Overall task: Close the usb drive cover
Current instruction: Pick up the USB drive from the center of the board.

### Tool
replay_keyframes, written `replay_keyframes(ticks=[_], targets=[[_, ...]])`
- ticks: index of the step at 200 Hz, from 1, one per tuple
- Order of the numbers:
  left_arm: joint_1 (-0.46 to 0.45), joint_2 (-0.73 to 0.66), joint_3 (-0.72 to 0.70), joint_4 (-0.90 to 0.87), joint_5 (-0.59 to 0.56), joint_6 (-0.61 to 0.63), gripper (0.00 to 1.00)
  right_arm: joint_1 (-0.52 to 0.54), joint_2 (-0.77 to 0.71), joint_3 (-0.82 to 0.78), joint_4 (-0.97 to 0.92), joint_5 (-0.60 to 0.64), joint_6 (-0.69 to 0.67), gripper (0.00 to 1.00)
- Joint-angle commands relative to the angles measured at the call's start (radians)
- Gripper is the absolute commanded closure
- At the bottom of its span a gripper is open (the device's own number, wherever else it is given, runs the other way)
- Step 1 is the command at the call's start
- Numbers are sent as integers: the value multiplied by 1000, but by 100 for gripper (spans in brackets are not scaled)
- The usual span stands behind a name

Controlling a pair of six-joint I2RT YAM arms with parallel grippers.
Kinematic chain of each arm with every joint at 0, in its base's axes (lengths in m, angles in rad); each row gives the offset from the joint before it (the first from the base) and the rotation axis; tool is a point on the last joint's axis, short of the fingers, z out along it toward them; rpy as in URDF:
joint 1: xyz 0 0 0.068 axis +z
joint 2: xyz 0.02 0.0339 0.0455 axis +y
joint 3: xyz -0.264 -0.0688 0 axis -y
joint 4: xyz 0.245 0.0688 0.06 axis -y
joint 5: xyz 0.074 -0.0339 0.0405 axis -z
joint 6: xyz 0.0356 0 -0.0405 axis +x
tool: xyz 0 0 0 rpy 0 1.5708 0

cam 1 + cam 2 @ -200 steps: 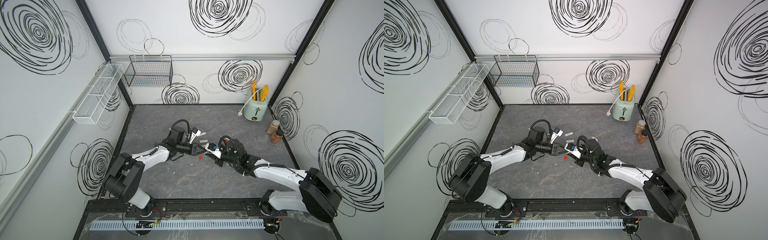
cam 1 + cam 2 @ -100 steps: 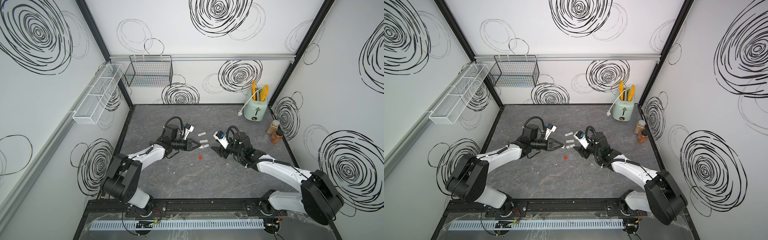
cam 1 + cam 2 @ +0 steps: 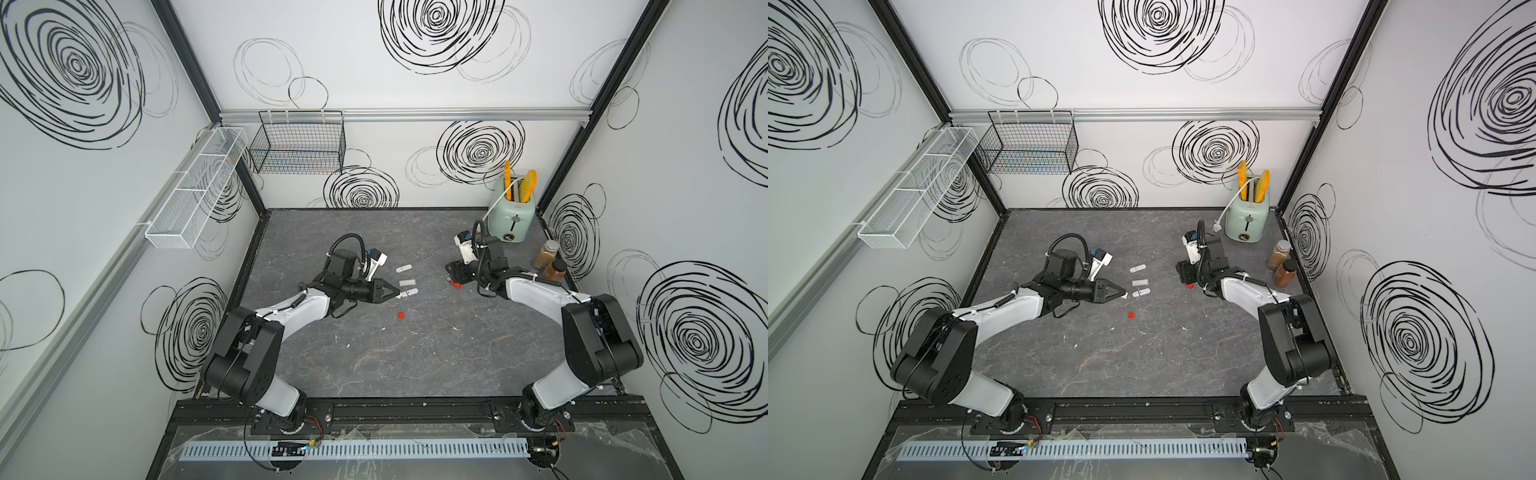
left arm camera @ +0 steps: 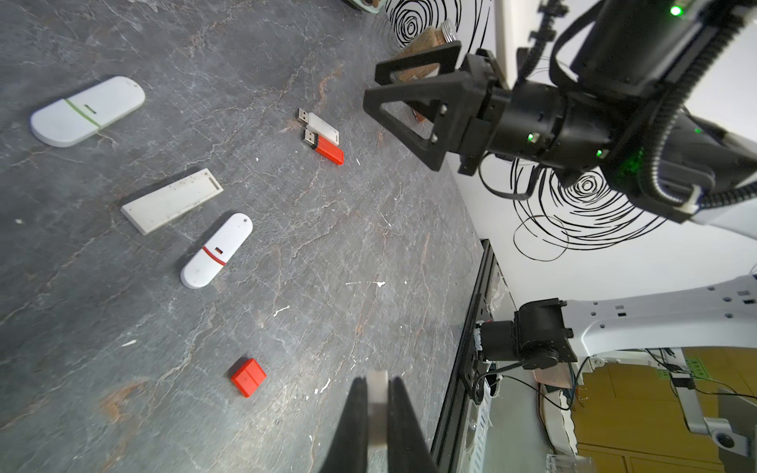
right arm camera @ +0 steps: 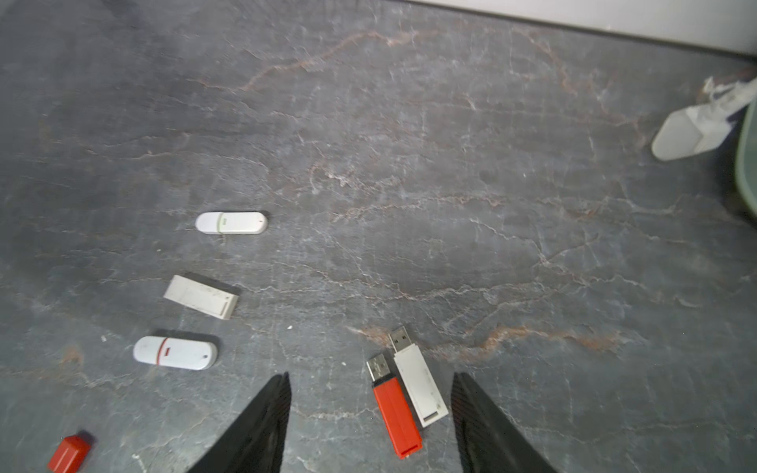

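While the left gripper (image 4: 377,384) pinches a small white cap (image 4: 377,409) in jaws closed tight on it, just left of frame centre in both top views, the right gripper (image 5: 370,374) hangs right of centre with its jaws wide apart and empty. Just below it lie two uncapped drives, side by side and touching on the grey tabletop (image 5: 450,204): a white drive (image 5: 420,387) and a red drive (image 5: 396,417), metal plugs bare. A loose red cap (image 3: 400,315) sits below centre, apart from both. Three closed white drives (image 3: 406,281) form a column between the arms. By their look, the drives are light, rigid, smooth plastic, likely to skid when pushed. Each is best held across the long sides of the body, leaving the plug end free for the cap.
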Motion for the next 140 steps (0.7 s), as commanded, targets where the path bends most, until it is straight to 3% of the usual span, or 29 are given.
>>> replay_keyframes(ticks=[1, 61, 140], targets=[[6, -34, 4, 13, -6, 26, 100, -9, 75, 78, -109, 25, 19, 36], [4, -42, -4, 22, -6, 22, 100, -22, 303, 278, -263, 18, -27, 40], [2, -32, 1, 18, -9, 26, 100, -48, 368, 302, -297, 26, -22, 49]])
